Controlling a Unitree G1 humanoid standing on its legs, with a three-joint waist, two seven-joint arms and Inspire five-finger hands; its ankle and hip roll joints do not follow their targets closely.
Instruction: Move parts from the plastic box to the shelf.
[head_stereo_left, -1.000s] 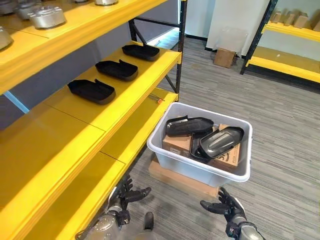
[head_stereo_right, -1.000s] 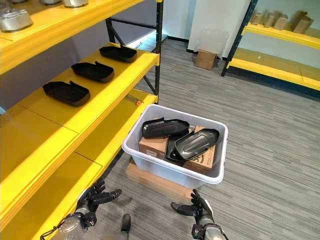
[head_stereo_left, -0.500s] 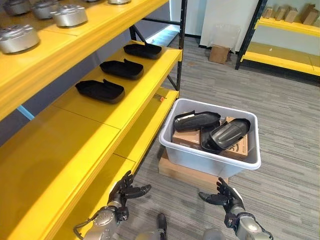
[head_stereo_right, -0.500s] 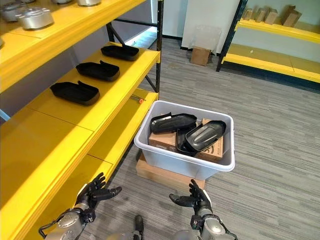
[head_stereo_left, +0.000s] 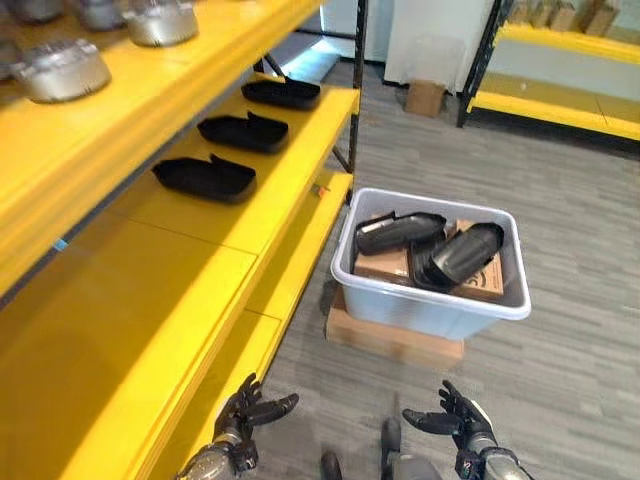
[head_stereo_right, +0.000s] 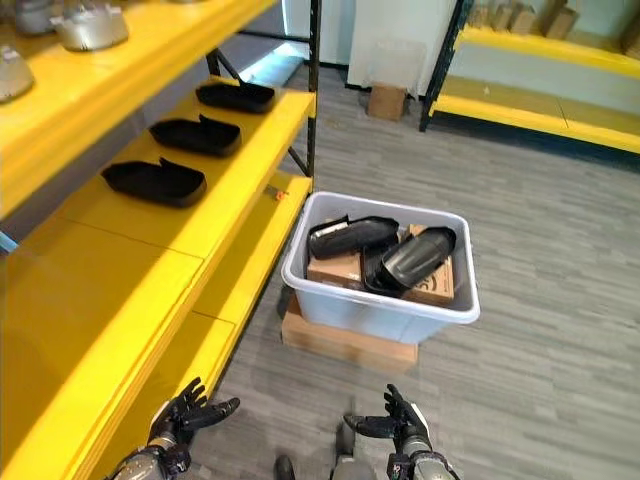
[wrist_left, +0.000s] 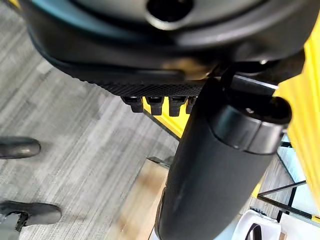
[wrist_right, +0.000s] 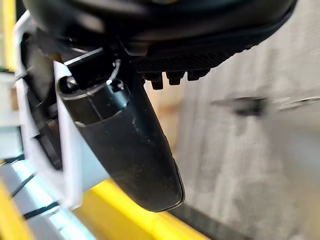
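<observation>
While each robot hand (head_stereo_left: 250, 412) (head_stereo_left: 455, 420) hangs splayed and empty, glossy curved black parts (head_stereo_left: 432, 245) fill the white plastic box (head_stereo_left: 430, 309).

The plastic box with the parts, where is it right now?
In the eye views the plastic box sits on a flat cardboard slab on the floor, right of the yellow shelf, ahead of both open hands.

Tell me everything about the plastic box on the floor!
The plastic box is a pale grey, see-through tub with a rolled rim and no lid. It sits level on a flat cardboard slab on the grey floor, beside the yellow shelf. Inside are black parts lying on a brown carton. Neither hand touches it.
</observation>
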